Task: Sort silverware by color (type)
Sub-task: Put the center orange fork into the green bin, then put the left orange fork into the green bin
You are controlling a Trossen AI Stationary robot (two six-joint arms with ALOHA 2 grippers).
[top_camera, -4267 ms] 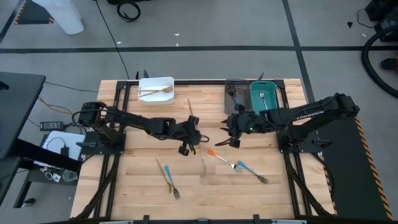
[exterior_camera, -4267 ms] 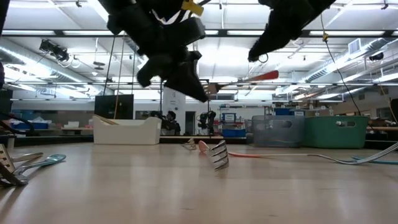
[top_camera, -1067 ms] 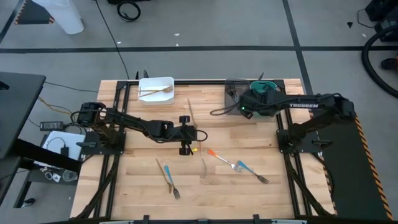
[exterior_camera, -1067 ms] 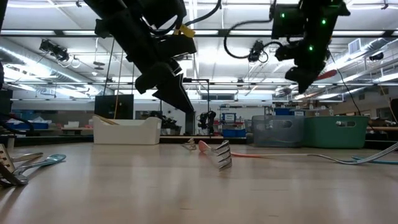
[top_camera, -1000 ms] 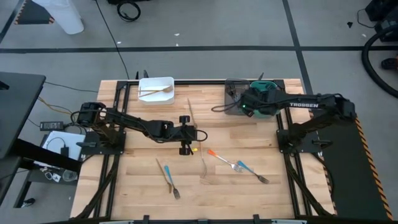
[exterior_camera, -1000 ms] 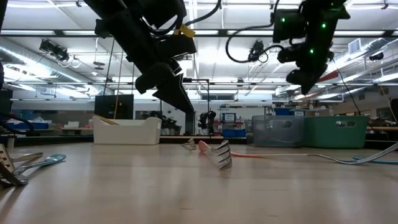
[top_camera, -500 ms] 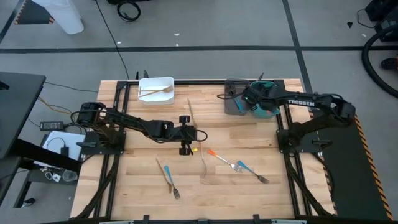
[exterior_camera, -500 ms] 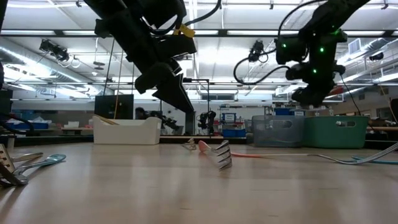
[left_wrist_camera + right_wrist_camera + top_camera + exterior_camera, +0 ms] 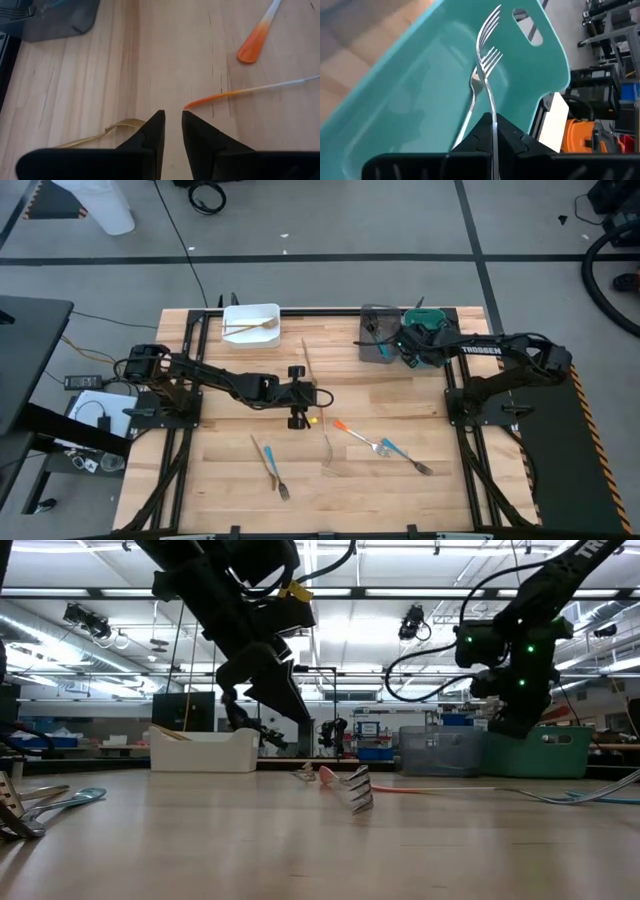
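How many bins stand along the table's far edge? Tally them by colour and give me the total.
white bin: 1
grey bin: 1
teal bin: 1
Total: 3

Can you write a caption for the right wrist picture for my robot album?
Right gripper, jaws shut on a fork, holds it over the teal bin, where another fork lies.
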